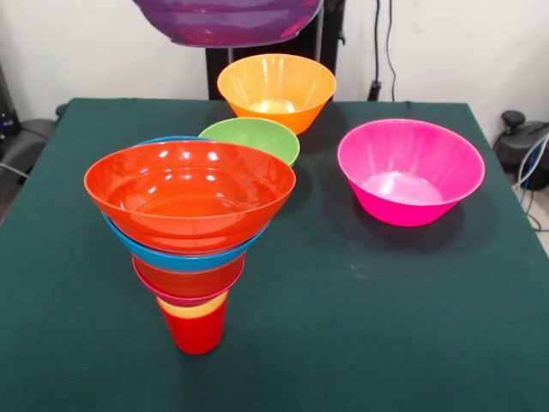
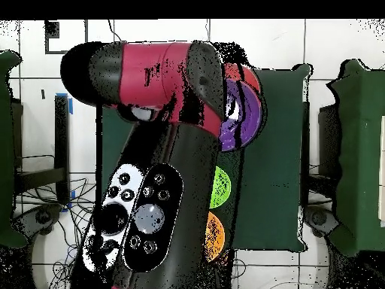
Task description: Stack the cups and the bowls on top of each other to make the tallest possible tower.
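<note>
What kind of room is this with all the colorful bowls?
Probably a robot lab: a big red and black robot arm reaches over a green-covered table, with loose cables along the white wall.

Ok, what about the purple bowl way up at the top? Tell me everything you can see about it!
The purple bowl is glossy, see-through plastic, round and wide. It hangs in the air high above the table, between the red bowl's stack and the green bowl. Only its underside and lower wall show; the rim is cut off at the top edge. It sits level, touching no other bowl. What holds it is hidden. From overhead, part of it peeks out beside the arm.
</note>
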You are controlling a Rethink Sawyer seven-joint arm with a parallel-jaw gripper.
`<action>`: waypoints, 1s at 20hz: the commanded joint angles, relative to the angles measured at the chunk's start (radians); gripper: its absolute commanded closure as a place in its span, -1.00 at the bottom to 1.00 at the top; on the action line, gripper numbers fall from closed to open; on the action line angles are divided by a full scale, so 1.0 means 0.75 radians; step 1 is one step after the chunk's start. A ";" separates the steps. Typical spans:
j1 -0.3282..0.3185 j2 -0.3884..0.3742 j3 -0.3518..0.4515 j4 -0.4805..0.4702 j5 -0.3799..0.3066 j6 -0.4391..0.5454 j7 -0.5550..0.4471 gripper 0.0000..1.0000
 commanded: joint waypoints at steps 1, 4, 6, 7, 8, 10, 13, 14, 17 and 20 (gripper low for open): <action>-0.053 0.051 0.203 -0.090 -0.150 0.039 -0.477 1.00; -0.068 0.045 0.215 -0.104 -0.172 0.046 -0.525 1.00; -0.081 0.038 0.235 -0.108 -0.179 0.051 -0.564 1.00; -0.088 0.036 0.238 -0.114 -0.183 0.048 -0.570 1.00; -0.098 0.034 0.246 -0.121 -0.187 0.045 -0.584 1.00; -0.121 0.045 0.265 -0.158 -0.196 0.048 -0.619 1.00; -0.170 0.051 0.288 -0.208 -0.210 0.048 -0.693 1.00; -0.171 0.046 0.293 -0.200 -0.217 0.037 -0.704 1.00; -0.182 0.080 0.311 -0.249 -0.221 0.042 -0.698 1.00; -0.170 0.093 0.310 -0.248 -0.240 0.025 -0.691 1.00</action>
